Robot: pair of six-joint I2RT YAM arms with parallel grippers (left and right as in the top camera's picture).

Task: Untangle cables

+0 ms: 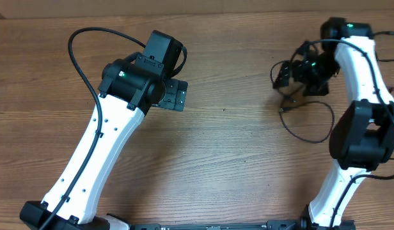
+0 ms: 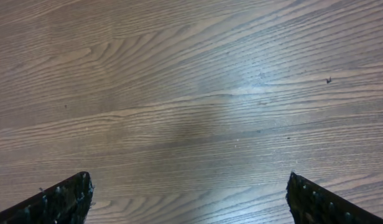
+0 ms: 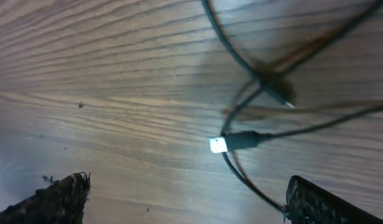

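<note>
Right jaws spread wide; cables (image 3: pixel 247 140) ahead, one strand close beside one tip.

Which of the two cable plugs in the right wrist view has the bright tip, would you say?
The lower plug, pointing left, ends in a bright square tip; the upper plug is slimmer and duller.

The table (image 2: pixel 191 93) is brown wood-grain, smooth and matt, with a pale sheen toward one o'clock in the left wrist view. The cables (image 3: pixel 232 50), at two o'clock on the tabletop, have thin, smooth black sheaths that look like plastic. One plug (image 3: pixel 219 145) ends in bright, reflective metal. The arm shell (image 1: pixel 101 153) is glossy white plastic. The left gripper (image 2: pixel 188 202) has black, rough, studded fingers (image 2: pixel 61 199).
</note>
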